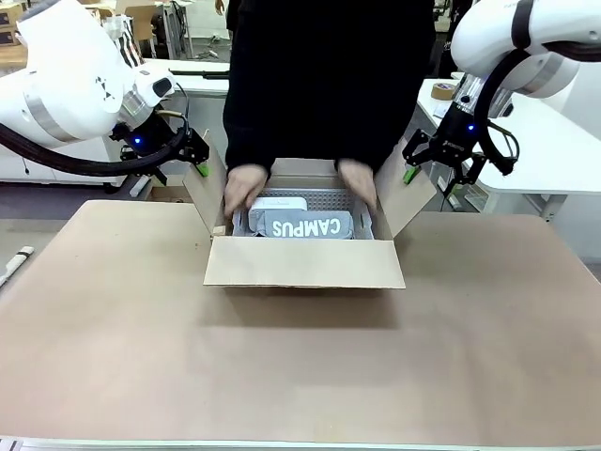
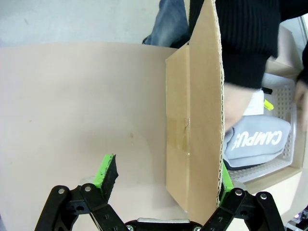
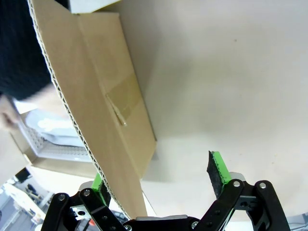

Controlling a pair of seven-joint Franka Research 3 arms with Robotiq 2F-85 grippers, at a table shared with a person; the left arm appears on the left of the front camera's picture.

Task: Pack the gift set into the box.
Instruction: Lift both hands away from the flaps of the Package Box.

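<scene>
My left gripper (image 1: 194, 158) and right gripper (image 1: 432, 171) both stand released, jaws spread wide, each straddling a side flap of the box (image 1: 305, 265) — the person's hands (image 1: 244, 191) hold the gift set (image 1: 310, 225) inside.

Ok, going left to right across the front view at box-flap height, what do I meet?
Left pincer → box's left flap → one hand of the person → grey CAMPUS item → the person's other hand → box's right flap → right pincer.
</scene>
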